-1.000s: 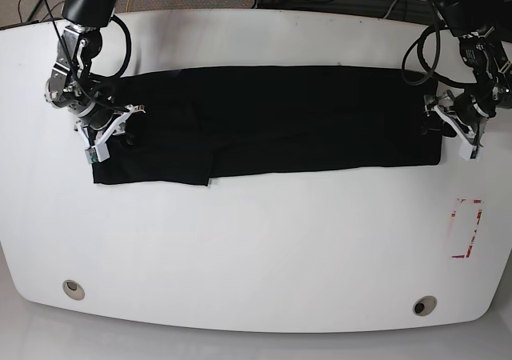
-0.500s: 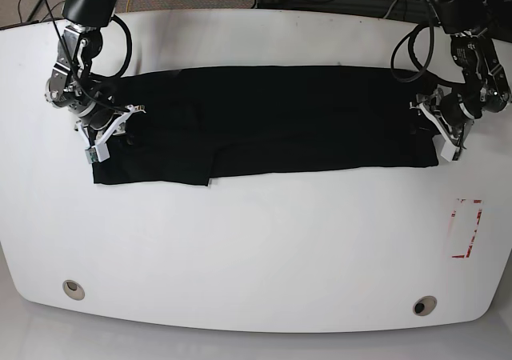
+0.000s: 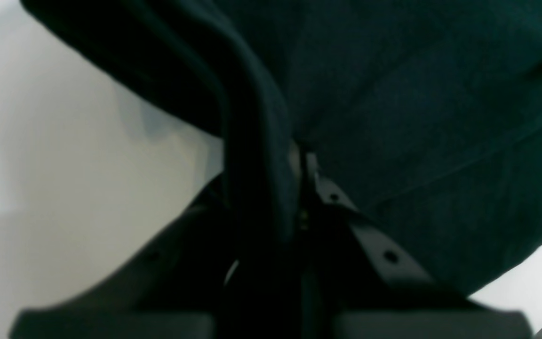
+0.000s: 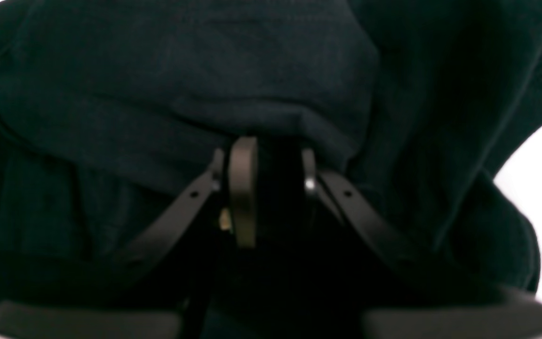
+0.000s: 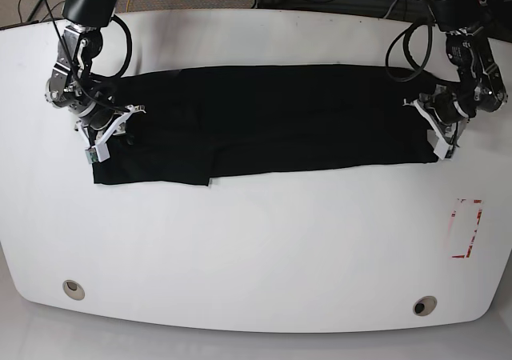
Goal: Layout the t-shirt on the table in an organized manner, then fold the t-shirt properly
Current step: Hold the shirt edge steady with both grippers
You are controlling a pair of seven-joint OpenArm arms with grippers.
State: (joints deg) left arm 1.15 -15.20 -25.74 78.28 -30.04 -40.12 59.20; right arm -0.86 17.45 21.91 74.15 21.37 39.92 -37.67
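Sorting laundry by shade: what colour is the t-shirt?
Plain black t-shirt, clearest in the base view.

Matt black knit cloth t-shirt [image 5: 272, 120] on a glossy white table [image 5: 256, 248].

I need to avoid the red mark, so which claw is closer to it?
The left. The left claw grips the shirt's end just above the red mark; the right claw is at the shirt's far end, across the table.

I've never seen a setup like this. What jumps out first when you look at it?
A long black t-shirt stretched flat across the far half of a big white table. At each end a robot arm pinches the cloth: the right gripper and the left gripper. A small red-outlined mark sits near one edge.
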